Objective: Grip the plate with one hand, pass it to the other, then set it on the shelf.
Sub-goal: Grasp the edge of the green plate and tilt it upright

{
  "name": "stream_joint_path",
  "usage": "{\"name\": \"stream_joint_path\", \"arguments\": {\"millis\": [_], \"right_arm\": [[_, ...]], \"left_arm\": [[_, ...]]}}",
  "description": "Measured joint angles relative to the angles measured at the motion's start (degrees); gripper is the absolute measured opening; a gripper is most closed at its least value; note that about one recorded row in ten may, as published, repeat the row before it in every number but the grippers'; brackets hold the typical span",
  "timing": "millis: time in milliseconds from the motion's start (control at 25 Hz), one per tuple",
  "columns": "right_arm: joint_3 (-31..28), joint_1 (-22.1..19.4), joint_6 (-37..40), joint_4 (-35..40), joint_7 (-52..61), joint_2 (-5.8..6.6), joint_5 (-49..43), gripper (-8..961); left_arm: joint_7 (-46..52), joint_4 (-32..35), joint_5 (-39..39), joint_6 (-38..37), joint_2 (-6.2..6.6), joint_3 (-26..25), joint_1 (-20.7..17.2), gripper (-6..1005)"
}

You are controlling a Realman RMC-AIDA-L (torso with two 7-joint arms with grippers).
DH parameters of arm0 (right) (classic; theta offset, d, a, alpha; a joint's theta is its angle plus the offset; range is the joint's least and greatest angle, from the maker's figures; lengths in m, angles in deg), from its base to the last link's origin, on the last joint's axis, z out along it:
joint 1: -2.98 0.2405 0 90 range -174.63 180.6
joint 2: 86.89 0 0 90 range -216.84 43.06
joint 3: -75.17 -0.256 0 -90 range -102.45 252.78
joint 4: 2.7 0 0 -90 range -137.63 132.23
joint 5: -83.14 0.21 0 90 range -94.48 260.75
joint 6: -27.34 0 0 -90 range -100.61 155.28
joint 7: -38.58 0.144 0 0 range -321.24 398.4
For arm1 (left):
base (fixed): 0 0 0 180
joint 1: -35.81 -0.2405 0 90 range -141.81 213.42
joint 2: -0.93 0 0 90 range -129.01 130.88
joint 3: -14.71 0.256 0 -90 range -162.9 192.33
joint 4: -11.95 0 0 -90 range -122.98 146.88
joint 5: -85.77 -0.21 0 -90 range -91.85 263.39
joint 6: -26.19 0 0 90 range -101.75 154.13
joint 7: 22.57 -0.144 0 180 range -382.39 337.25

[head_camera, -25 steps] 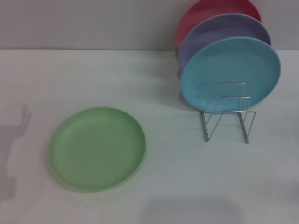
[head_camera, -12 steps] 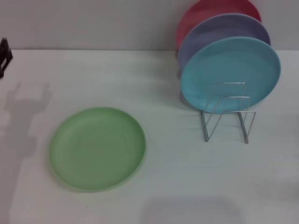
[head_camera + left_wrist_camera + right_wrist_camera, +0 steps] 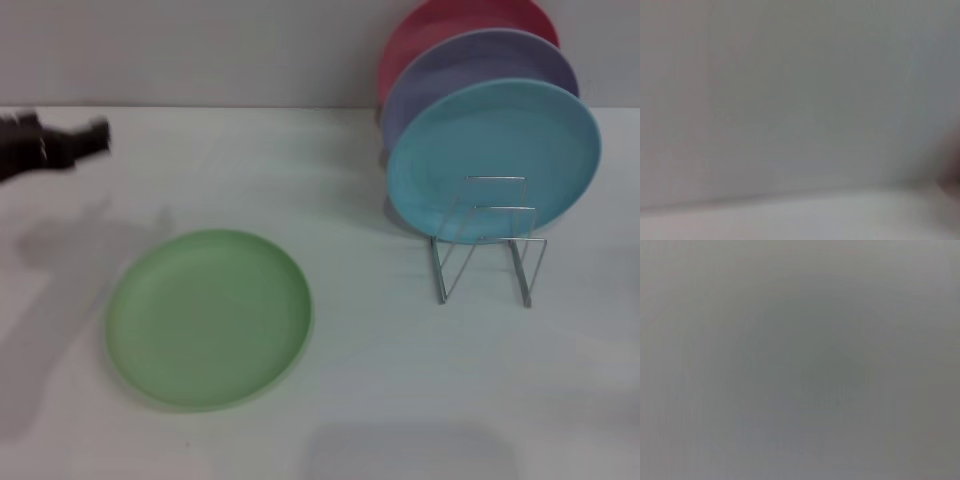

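Note:
The light green plate [image 3: 208, 318] lies flat on the white table at the front left in the head view. My left gripper [image 3: 92, 138] comes in from the left edge, high and behind the plate, well apart from it; it is blurred by motion. The silver wire rack [image 3: 487, 240] stands at the right, its front slots bare. My right gripper is out of view. The right wrist view shows only plain grey surface.
Three plates stand upright in the rack's back slots: light blue [image 3: 495, 160] in front, lavender [image 3: 470, 65] behind it, red [image 3: 450, 20] at the back. A grey wall runs behind the table [image 3: 380, 380].
My left gripper has entered from the left edge and moved right over the table. Its shadow has shifted right toward the green plate. The plates and rack have not moved.

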Motion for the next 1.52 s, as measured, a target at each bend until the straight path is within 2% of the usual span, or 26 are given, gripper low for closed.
{"name": "stream_joint_path", "arguments": {"millis": [40, 80, 120, 240, 800, 1200, 1520], "right_arm": [[0.0, 0.0, 0.0, 0.0, 0.0, 0.0, 0.0, 826], [0.0, -0.1, 0.0, 0.2, 0.0, 0.0, 0.0, 826], [0.0, -0.1, 0.0, 0.2, 0.0, 0.0, 0.0, 826], [0.1, -0.2, 0.0, 0.3, 0.0, 0.0, -0.3, 827], [0.2, 0.0, -1.3, 0.8, 0.1, 0.0, -0.7, 827], [0.2, -0.1, -1.5, 0.8, 0.1, 0.0, -0.7, 827], [0.2, -0.2, -1.9, 0.8, 0.1, 0.0, -0.7, 826]], "left_arm": [[-0.2, -1.5, 2.6, 15.3, 0.03, -4.6, 3.7, 813], [-0.2, -1.5, 2.6, 15.3, 0.03, -4.6, 3.7, 813], [-0.5, -1.5, 3.2, 21.9, 0.07, -6.7, 5.2, 813], [-0.7, 0.2, 2.4, 26.1, 0.07, -7.6, 6.1, 813], [-1.6, 11.5, 2.0, 30.2, -0.03, -7.2, 9.8, 814], [-2.8, 16.6, 1.6, 30.8, 0.01, -7.2, 11.7, 814], [-2.8, 17.8, 1.5, 30.8, 0.01, -7.3, 12.2, 813]]}}
